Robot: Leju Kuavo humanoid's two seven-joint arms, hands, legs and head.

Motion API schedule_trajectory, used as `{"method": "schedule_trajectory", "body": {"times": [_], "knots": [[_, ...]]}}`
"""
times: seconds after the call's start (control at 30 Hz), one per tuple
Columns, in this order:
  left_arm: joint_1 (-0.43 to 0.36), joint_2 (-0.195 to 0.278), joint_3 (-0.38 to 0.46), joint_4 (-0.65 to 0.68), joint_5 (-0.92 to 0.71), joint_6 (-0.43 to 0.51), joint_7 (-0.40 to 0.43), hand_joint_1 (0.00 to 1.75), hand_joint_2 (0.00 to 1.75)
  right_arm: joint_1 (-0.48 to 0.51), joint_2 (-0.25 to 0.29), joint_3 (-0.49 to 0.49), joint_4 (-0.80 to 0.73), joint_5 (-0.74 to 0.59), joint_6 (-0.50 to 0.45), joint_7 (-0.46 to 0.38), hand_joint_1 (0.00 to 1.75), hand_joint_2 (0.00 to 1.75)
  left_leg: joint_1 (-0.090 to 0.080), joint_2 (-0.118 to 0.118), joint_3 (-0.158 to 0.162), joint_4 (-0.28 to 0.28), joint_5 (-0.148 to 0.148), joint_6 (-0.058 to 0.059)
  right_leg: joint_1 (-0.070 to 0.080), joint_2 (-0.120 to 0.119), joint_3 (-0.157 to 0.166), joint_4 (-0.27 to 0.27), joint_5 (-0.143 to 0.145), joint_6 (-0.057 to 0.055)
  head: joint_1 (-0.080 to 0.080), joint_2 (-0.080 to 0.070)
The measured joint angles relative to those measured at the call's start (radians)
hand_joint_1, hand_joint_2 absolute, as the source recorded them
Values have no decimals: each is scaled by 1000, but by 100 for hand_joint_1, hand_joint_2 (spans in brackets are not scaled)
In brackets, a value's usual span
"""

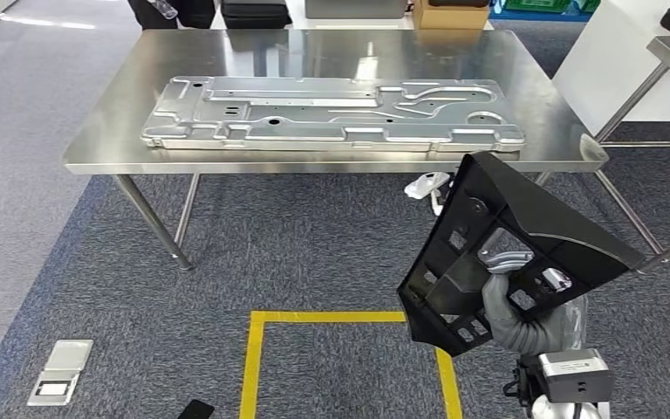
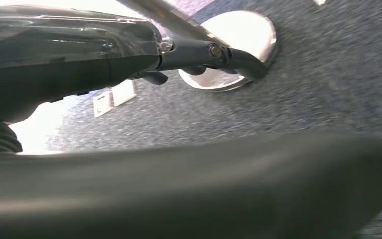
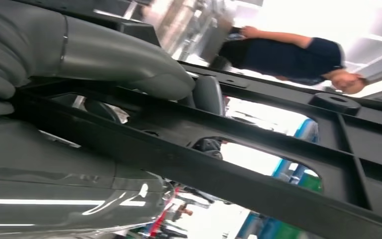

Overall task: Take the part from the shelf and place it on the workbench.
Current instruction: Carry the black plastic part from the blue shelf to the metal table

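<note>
— While you hold the head view up, what is the right hand carrying?

— You have a black plastic part, flat and roughly triangular, ribbed on the back and pierced with square and slotted openings. Your right hand grips it from behind, fingers poking through the cut-outs, and holds it tilted up in the air, in front of the counter and apart from it.

— And the counter?

— Brushed steel, shiny, on thin angled legs. A long pressed metal panel lies flat on it, silver, full of stamped ridges and holes. Below you is grey-blue carpet with a square outlined in yellow tape.

— What does your right wrist view add?

— It shows the grip up close: the thick grey thumb pressed over one black rib of the part, with darker fingers behind the frame. Past the part's upper edge you see a person in a dark short-sleeved top.

— And the left hand?

— Your left wrist view has it hanging over the carpet, a glossy dark shell with a slim finger stretched out past a round polished metal disc on the floor. You can see nothing in it, and it is open.
</note>
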Motion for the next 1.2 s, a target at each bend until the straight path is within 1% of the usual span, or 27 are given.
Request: {"method": "schedule_trajectory", "body": {"times": [0.03, 0.07, 0.1, 0.17, 0.23, 0.3, 0.37, 0.4, 0.43, 0.47, 0.5, 0.53, 0.6, 0.63, 0.67, 0.7, 0.77, 0.8, 0.87, 0.9, 0.93, 0.97, 1.0, 1.03, 1.1, 1.13, 1.2], "knots": [[0, 0, 0, 0, 0, 0, -1, 0, 175, -2, -3, -4, -4, 2, -1, 0, 175, 175, 0, 0, 14, 0, -12, -4, 1, -1, 3, -48, 48, -3, -1, 0], [-1, 0, 0, 0, 1, -1, -1, 0, 175, -5, -6, -8, -7, 2, -2, 0, 175, 175, 0, 0, 22, -1, -22, -9, 5, -3, 5, -86, 82, -7, -1, 0], [-1, 0, 1, 0, 2, -1, -2, 0, 175, -6, -9, -12, -10, 3, -4, 0, 175, 175, 0, 1, 26, -4, -30, -16, 9, -4, 3, -106, 102, -14, -1, 0], [-1, -1, 1, 0, 4, -1, -6, 0, 175, -8, -12, -16, -17, 6, -6, 1, 175, 175, 0, 1, 31, -6, -32, -29, 13, -3, 5, -115, 96, -32, 0, 0], [-2, -1, 1, 0, 4, -1, -10, 0, 175, -10, -13, -17, -25, 9, -8, 0, 175, 175, 0, 1, 25, 32, -19, -39, 8, -2, 25, -123, 89, -46, -1, 0], [-5, -1, 1, 0, 4, 0, -11, 0, 175, -11, -13, -17, -29, 12, -8, 0, 175, 175, 2, 2, -32, 136, -23, -47, 3, -2, 53, -133, 75, -55, -3, 0], [-4, -1, 1, 0, 5, 0, -11, 0, 175, -11, -13, -17, -29, 15, -8, 0, 175, 175, 4, 2, -116, 242, -72, -54, 2, -2, 77, -138, 57, -58, -5, 0], [-3, -1, 2, 0, 5, -1, -10, 0, 175, -10, -13, -17, -29, 16, -8, 0, 175, 175, 5, 2, -149, 267, -97, -57, 2, -1, 90, -138, 46, -58, -5, 0], [0, -1, 2, 0, 5, -1, -10, 0, 175, -9, -13, -17, -29, 17, -8, 0, 175, 175, 5, 2, -170, 268, -108, -58, 2, 1, 105, -138, 35, -58, -5, 0], [1, -1, 3, 0, 5, -1, -10, 0, 175, -9, -13, -17, -29, 18, -8, 0, 175, 175, 4, 2, -180, 242, -94, -56, 3, 2, 121, -138, 24, -57, -5, 0], [2, -1, 3, 0, 5, -1, -10, 0, 175, -9, -13, -17, -29, 19, -8, 0, 175, 175, 3, 2, -180, 194, -54, -52, 3, 2, 138, -139, 12, -56, -5, 0], [3, 0, 4, 0, 5, -1, -10, 0, 175, -9, -13, -17, -29, 19, -8, 0, 175, 175, 1, 1, -178, 142, 5, -47, 3, 2, 154, -139, 0, -53, -5, 0], [6, 1, 6, 0, 5, -1, -10, 0, 175, -10, -13, -17, -29, 20, -8, 0, 175, 175, -8, 1, -177, 76, 73, -34, 3, 5, 174, -142, -19, -42, -5, 0], [7, 2, 7, 0, 6, -1, -9, 0, 175, -10, -13, -17, -29, 21, -8, 0, 175, 175, -12, 0, -177, 66, 86, -28, 3, 7, 180, -141, -24, -35, -6, 0], [8, 3, 8, 0, 5, -1, -9, 0, 175, -10, -13, -16, -29, 22, -9, 0, 175, 175, -14, -1, -173, 62, 78, -22, 4, 9, 186, -139, -24, -27, -6, 0], [8, 3, 8, 0, 5, -1, -9, 0, 175, -10, -13, -16, -29, 23, -10, 0, 175, 175, -13, -1, -162, 54, 85, -16, 4, 9, 192, -133, -24, -21, -7, 0], [5, 4, 9, 0, 5, -1, -9, 0, 175, -15, -13, -16, -30, 31, -16, -1, 175, 175, -8, -1, -135, 38, 83, -5, 5, 8, 181, -88, -22, -13, -6, 0], [3, 4, 9, 0, 5, -1, -9, 0, 175, -19, -13, -17, -30, 36, -20, -2, 175, 175, -6, -1, -124, 31, 80, -1, 5, 7, 157, -45, -33, -11, -5, 0], [1, 4, 9, 0, 5, -1, -9, 0, 175, -25, -14, -18, -31, 45, -28, -3, 175, 175, -5, -1, -110, 27, 68, 5, 5, 6, 84, 56, -79, -7, -4, 0], [2, 4, 9, 0, 5, -1, -9, 0, 175, -26, -14, -18, -31, 48, -31, -3, 175, 175, -5, -1, -103, 27, 60, 5, 5, 6, 50, 90, -102, -5, -4, 0], [3, 4, 9, 0, 5, -1, -9, 0, 175, -26, -15, -18, -31, 51, -33, -3, 175, 175, -5, -1, -93, 27, 51, 5, 5, 6, 26, 100, -111, -2, -4, 0], [4, 4, 9, 0, 5, -2, -9, 0, 175, -26, -16, -19, -31, 55, -34, -3, 175, 175, -5, -2, -80, 27, 41, 4, 5, 5, 16, 82, -98, -1, -4, 0], [5, 3, 9, 0, 5, -2, -9, 0, 175, -27, -16, -19, -31, 57, -35, -3, 175, 175, -4, -2, -66, 27, 30, 2, 5, 4, 17, 37, -61, -1, -4, 0], [6, 3, 9, 0, 5, -3, -9, 0, 175, -27, -17, -20, -31, 59, -35, -2, 175, 175, -3, -3, -52, 27, 19, -1, 5, 3, 24, -16, -8, -2, -4, 0], [5, 3, 9, 0, 5, -5, -9, 0, 175, -28, -18, -22, -30, 63, -36, -1, 175, 175, -4, -3, -31, 26, 0, -12, 10, 0, 29, -92, 61, -12, -4, 0], [5, 3, 9, 0, 5, -7, -9, 0, 175, -28, -19, -24, -30, 66, -38, 0, 175, 175, -4, -3, -25, 25, -6, -19, 13, -2, 27, -104, 73, -20, -4, 0], [4, 3, 9, 0, 5, -9, -9, 0, 175, -29, -19, -26, -32, 78, -43, 2, 175, 175, -6, -2, -19, 27, -9, -30, 13, -2, 31, -106, 70, -37, -4, 0]]}}
